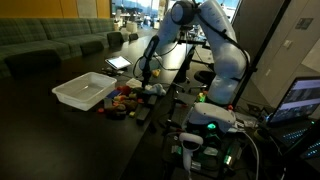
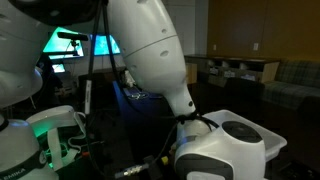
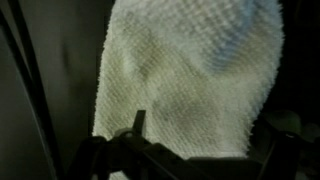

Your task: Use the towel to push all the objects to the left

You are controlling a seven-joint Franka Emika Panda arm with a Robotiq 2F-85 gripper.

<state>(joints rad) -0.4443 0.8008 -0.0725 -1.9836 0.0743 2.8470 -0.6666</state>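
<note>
Wrist view: the towel (image 3: 190,70) fills the frame beyond the gripper (image 3: 203,130). Whether the fingers clamp the towel cannot be told.

White arm (image 1: 222,45) arched forward, wrist pointing down, pincer (image 1: 143,74) low, jaw state unclear

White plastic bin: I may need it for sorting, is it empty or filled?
Looks empty: in an exterior view the white plastic bin shows only its bare pale floor.

No readable text on any screen; laptop screen (image 1: 303,98) and monitor (image 2: 76,42) glowed, but nothing on them was legible.
</note>
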